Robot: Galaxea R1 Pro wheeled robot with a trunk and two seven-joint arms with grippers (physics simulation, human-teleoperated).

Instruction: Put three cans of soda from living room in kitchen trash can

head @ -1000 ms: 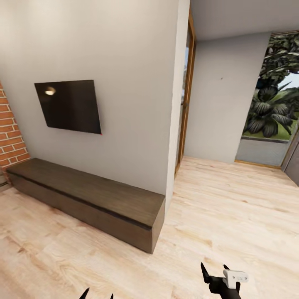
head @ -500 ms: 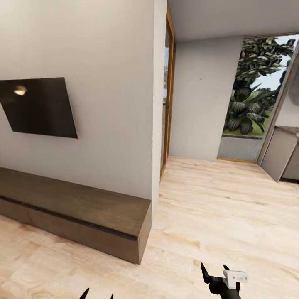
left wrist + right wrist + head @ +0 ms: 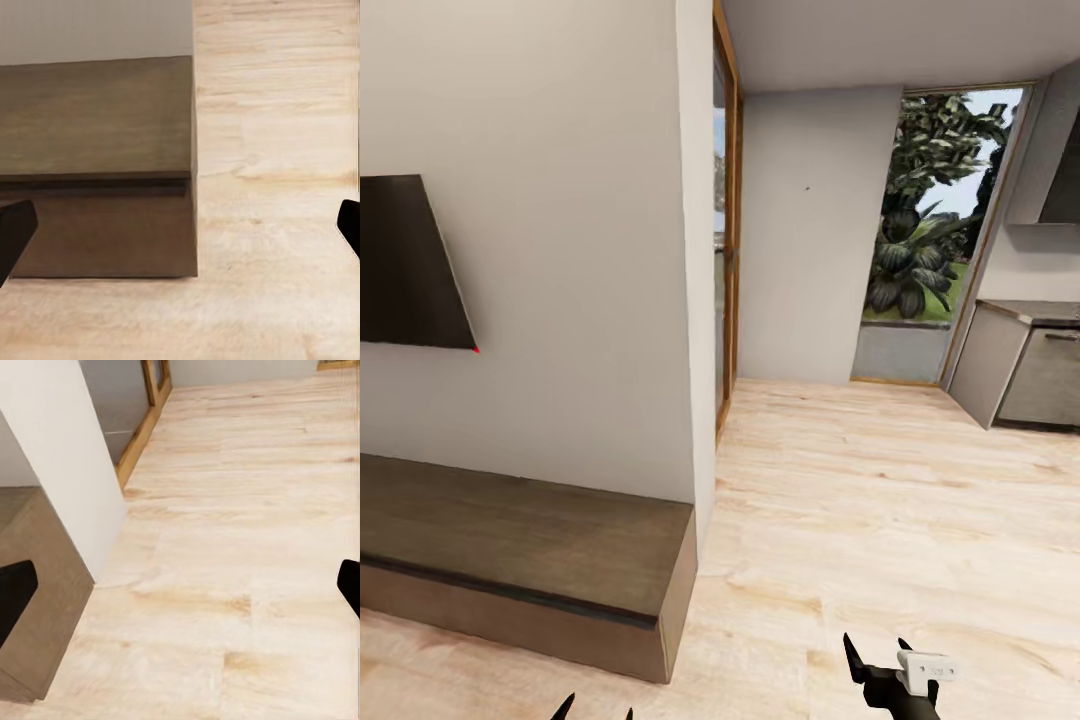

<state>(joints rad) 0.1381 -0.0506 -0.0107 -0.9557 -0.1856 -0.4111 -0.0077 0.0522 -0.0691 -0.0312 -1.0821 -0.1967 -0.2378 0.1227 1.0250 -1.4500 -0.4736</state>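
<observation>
Nearest the camera in the head view are the two grippers: the left gripper [image 3: 596,712] is just two black fingertips poking up at the bottom edge, and the right gripper [image 3: 877,655] sits a bit further right with a white block on its wrist. Both wrist views show the fingers spread wide, one dark tip at each edge with nothing held between them, so both are open and empty.

Under them is the pale wood floor [image 3: 880,520]. Just ahead on the left is the end of the long dark bench [image 3: 510,550], sitting flat against the white wall [image 3: 580,250]. The left wrist view looks straight at the bench's end corner [image 3: 97,150]. The black TV [image 3: 405,265] hangs above it, cut off by the frame edge.

The wall corner juts out right where the bench stops. Past it is a wood-framed glass door [image 3: 726,230], then open floor back to a tall window with plants [image 3: 925,220]. Far right is a grey cabinet [image 3: 1025,365] with a dark countertop. No soda cans or trash can visible from here.
</observation>
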